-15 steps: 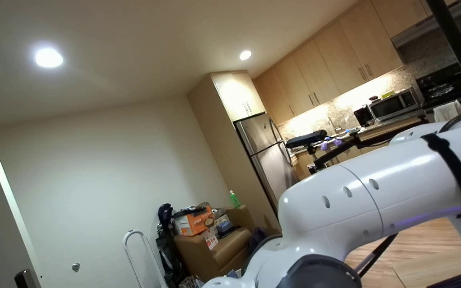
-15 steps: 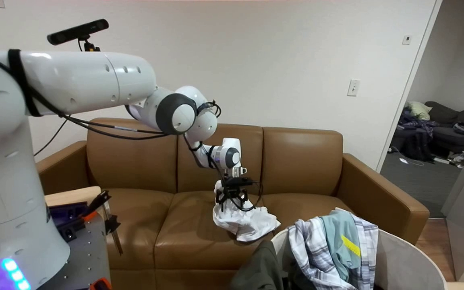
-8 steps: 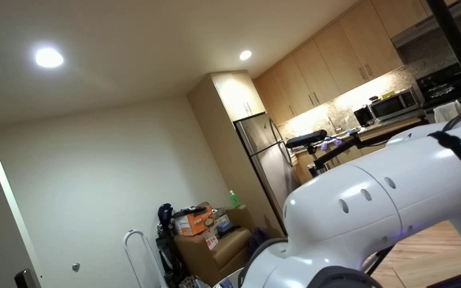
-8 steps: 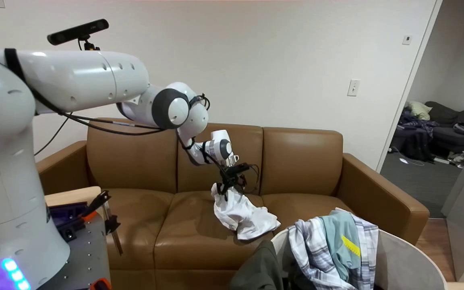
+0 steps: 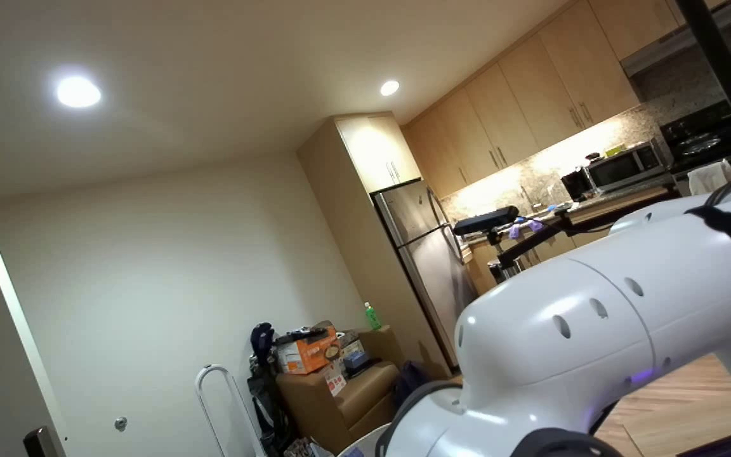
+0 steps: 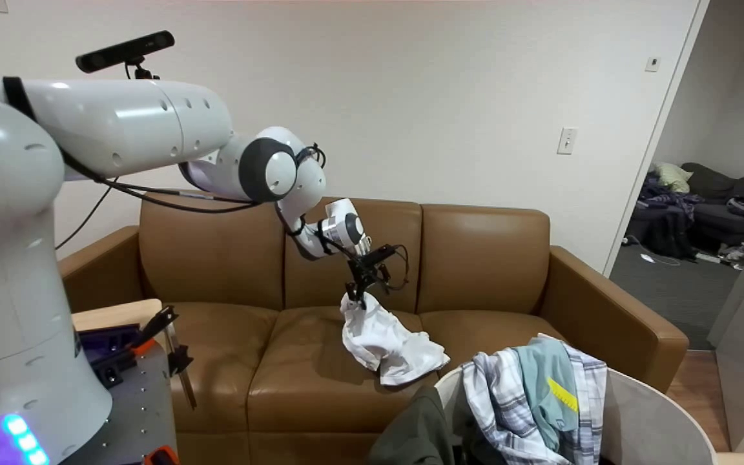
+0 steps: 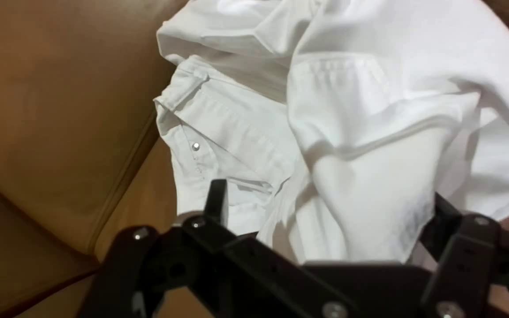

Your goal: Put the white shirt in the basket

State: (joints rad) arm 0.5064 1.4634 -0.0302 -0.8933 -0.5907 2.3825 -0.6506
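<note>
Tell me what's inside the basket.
Plaid cloth and teal cloth with a yellow patch hang into the basket at its rim. Something dark beside them is too unclear to name. The bottom is hidden by cloth and the picture's edge.

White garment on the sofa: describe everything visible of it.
The white garment looks like soft, plain cloth, wrinkled and loosely heaped mostly on the middle seat of the brown sofa. The wrist view shows stitching, folded edges, a small shiny stud and what may be a waistband. Part of it lies between the spread jaws of the open gripper; whether either jaw touches it cannot be told. Its underside is hidden.
</note>
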